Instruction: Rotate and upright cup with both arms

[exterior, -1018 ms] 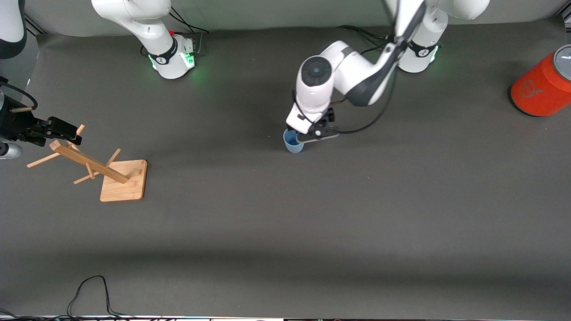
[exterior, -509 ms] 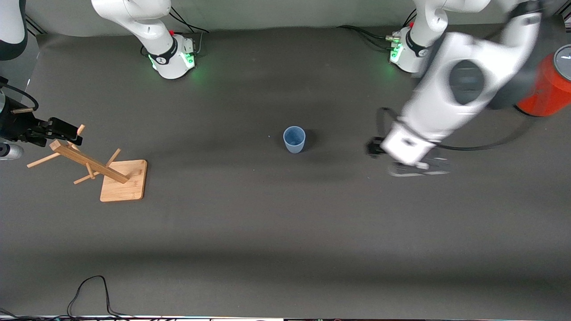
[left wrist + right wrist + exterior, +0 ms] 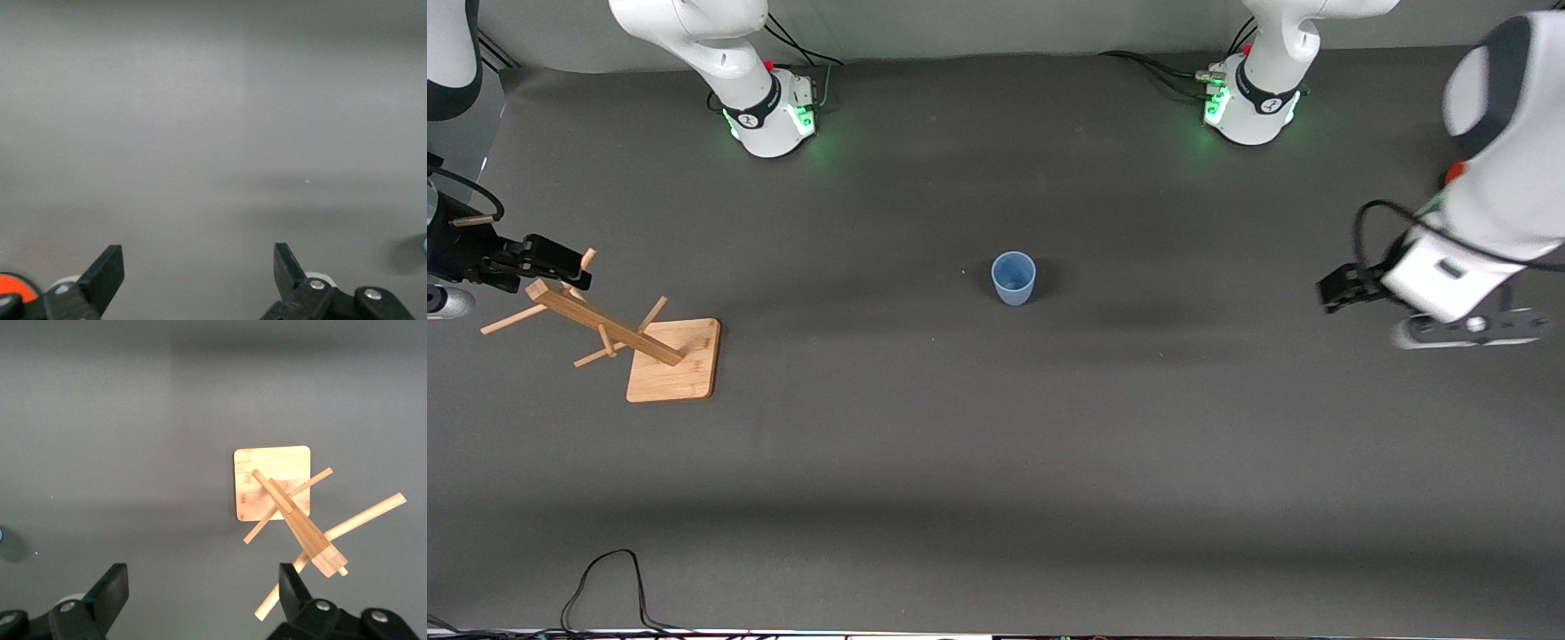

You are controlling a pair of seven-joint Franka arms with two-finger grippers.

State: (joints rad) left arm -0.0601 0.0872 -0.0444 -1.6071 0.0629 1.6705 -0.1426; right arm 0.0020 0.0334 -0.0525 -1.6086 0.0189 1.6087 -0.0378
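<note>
The light-blue cup [image 3: 1013, 277] stands upright, mouth up, alone in the middle of the table. My left gripper [image 3: 1341, 290] is open and empty, up over the mat toward the left arm's end of the table, well apart from the cup. In the left wrist view its gripper [image 3: 197, 270] shows spread jaws over bare mat, with a sliver of the cup [image 3: 424, 244] at the frame's edge. My right gripper [image 3: 559, 260] is open and empty and waits above the wooden rack; its jaws show wide apart in the right wrist view [image 3: 203, 587].
A wooden peg rack [image 3: 609, 331] on a square base leans at the right arm's end of the table; it also shows in the right wrist view [image 3: 287, 500]. An orange cylinder [image 3: 13, 288] is mostly hidden by the left arm. A black cable [image 3: 605, 578] lies at the near edge.
My left gripper has let go of the cup and swung away toward the left arm's end of the table. The cup stays upright in place. The right arm has not moved.
</note>
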